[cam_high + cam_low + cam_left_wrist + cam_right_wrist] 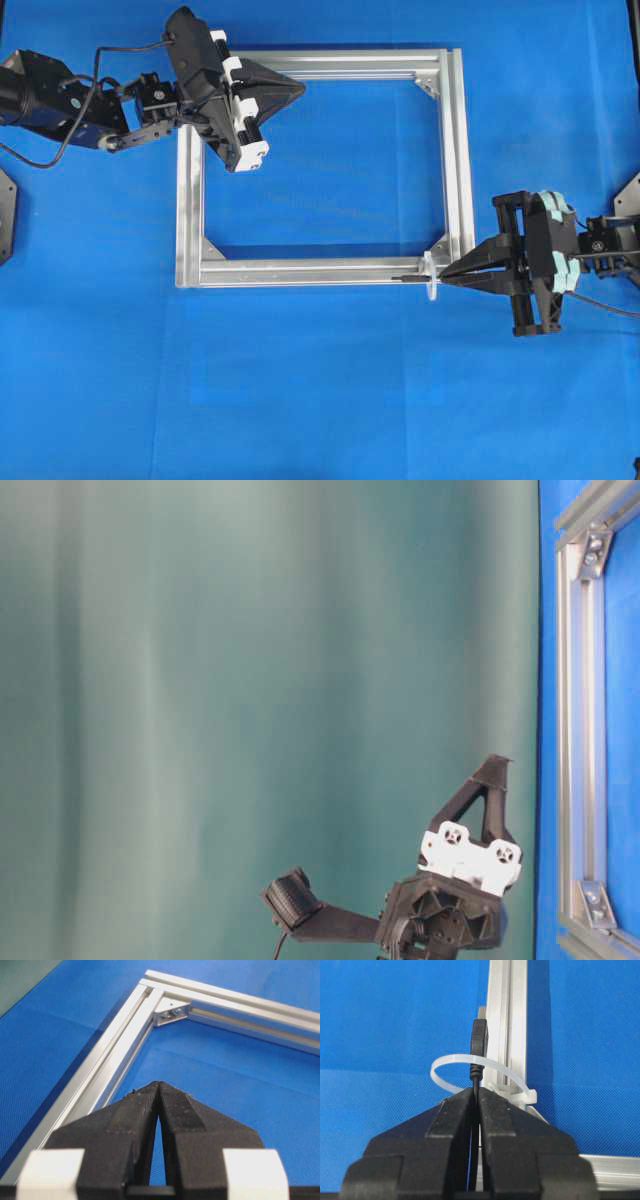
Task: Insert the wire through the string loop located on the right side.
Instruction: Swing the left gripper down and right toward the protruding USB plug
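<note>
Right gripper (pixel 476 1091) pinched the wire (pixel 479 1040) tight, its plug pointing straight ahead, already poking through the string loop (pixel 470 1060).

Take the aluminium frame (pixel 509 1025) as your landmark: its rail runs straight away from you, up the middle of the blue mat (pixel 395 1020). Your right gripper (pixel 475 1092) sits at the near end of that rail, its two black fingers (pixel 447 1125) pressed together on the wire (pixel 477 1080). The wire's dark plug tip (pixel 479 1036) stands just left of the rail, poking past the string loop (pixel 470 1061). The loop arcs out leftward from the rail, and the plug sits inside its curve.
</note>
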Controlling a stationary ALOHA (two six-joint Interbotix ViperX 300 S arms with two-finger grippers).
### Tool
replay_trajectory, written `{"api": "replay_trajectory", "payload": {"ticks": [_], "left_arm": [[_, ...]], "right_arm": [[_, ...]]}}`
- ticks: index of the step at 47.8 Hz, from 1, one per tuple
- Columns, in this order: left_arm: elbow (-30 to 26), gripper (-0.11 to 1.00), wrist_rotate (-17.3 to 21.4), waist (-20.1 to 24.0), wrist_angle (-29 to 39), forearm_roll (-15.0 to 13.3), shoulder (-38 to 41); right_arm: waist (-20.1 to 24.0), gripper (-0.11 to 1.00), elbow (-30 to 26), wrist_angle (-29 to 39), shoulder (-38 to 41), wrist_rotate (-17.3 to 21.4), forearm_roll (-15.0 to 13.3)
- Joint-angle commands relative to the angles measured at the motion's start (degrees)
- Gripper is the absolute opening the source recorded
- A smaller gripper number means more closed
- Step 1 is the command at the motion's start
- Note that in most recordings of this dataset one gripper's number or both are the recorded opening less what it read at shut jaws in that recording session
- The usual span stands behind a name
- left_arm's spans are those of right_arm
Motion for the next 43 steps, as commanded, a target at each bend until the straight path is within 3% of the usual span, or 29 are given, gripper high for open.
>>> {"api": "replay_trajectory", "payload": {"ticks": [1,15,33,43], "left_arm": [[-0.79,0.0,-0.62,-0.09,-0.53,0.09,-1.85],[0.26,0.0,-0.97,-5.62,-0.53,0.09,-2.02],[0.88,0.0,-1.05,-20.92,-0.53,0.18,-2.02],[0.88,0.0,-2.37,-26.37,-0.35,0.09,-2.02]], "right_arm": [[-0.09,-0.02,-0.79,-0.62,-0.26,-0.09,0.18],[-0.09,-0.02,-0.88,-0.62,-0.26,-0.09,0.18],[-0.09,-0.02,-0.79,-0.44,-0.26,-0.09,0.18],[-0.09,-0.02,-0.79,-0.35,-0.18,-0.09,0.18]]}}
